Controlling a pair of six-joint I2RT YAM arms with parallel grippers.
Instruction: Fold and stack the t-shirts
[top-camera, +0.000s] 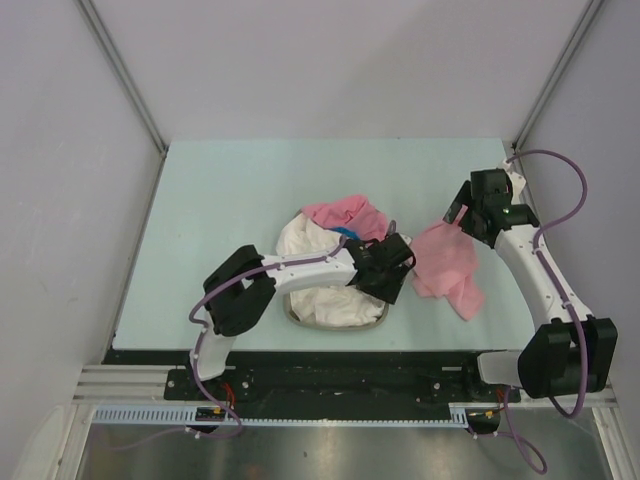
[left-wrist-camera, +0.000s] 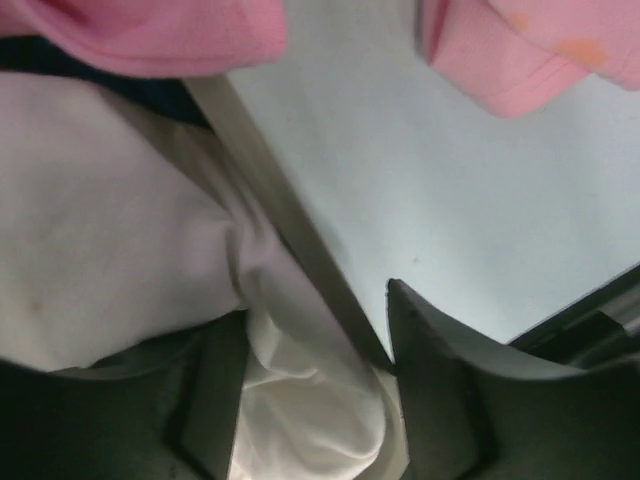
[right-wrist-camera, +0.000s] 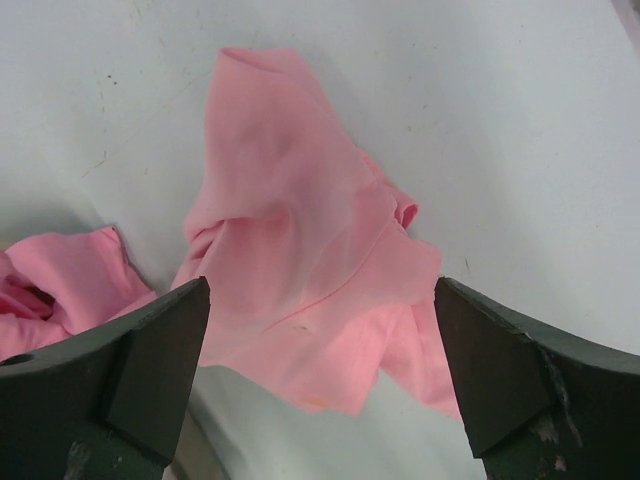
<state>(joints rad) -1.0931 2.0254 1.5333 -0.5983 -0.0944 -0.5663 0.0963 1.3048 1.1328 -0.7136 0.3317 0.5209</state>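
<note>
A crumpled white t-shirt (top-camera: 305, 242) with a blue print fills a grey basket (top-camera: 292, 312), and a pink t-shirt (top-camera: 345, 214) is draped over its far side. My left gripper (top-camera: 385, 268) hangs at the basket's right rim. In the left wrist view the left gripper (left-wrist-camera: 310, 300) is open, its jaws partly closed round a bulging fold of the white t-shirt (left-wrist-camera: 120, 230) beside the rim (left-wrist-camera: 270, 190). A second pink t-shirt (top-camera: 448, 262) lies bunched on the table. My right gripper (right-wrist-camera: 322, 285) is wide open above it, holding nothing, the pink t-shirt (right-wrist-camera: 290, 230) lying below.
The pale green table (top-camera: 220, 200) is walled by grey panels at the left, back and right. The basket stands near the front edge between both arm bases. The right arm (top-camera: 540, 270) curves along the table's right side.
</note>
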